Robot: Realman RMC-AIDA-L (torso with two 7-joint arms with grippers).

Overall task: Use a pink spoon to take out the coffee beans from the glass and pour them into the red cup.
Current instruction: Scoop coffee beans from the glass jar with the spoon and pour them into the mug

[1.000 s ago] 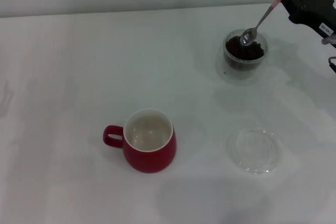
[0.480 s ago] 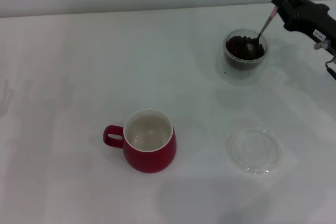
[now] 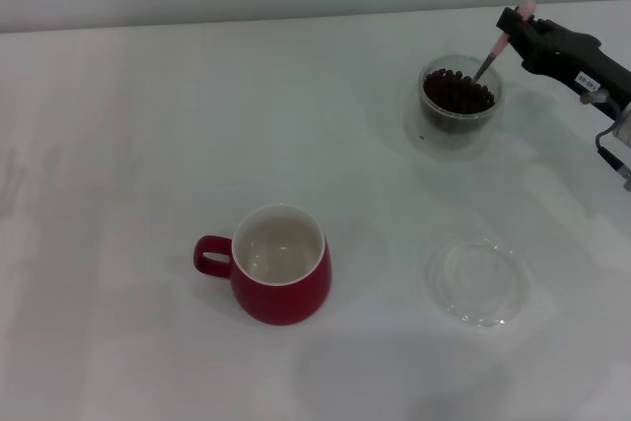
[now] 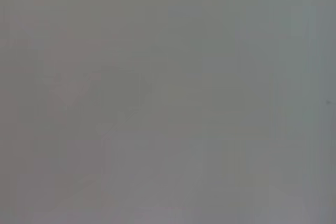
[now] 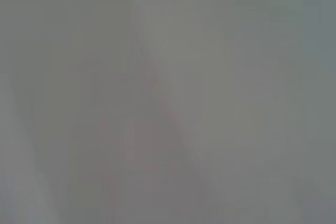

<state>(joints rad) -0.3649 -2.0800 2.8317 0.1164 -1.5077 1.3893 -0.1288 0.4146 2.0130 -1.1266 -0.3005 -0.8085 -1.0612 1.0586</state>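
The right claw [image 3: 515,27] is clamped on the pink handle of the spoon [image 3: 493,51] at the far right of the desk [image 3: 197,125], just beside the glass [image 3: 459,102]. The spoon slants down into the glass, its bowl buried in the beans [image 3: 455,92]. The red cup [image 3: 281,278] stands well apart, nearer the robot, handle to the left. A clear dish [image 3: 478,282] lies right of the cup.
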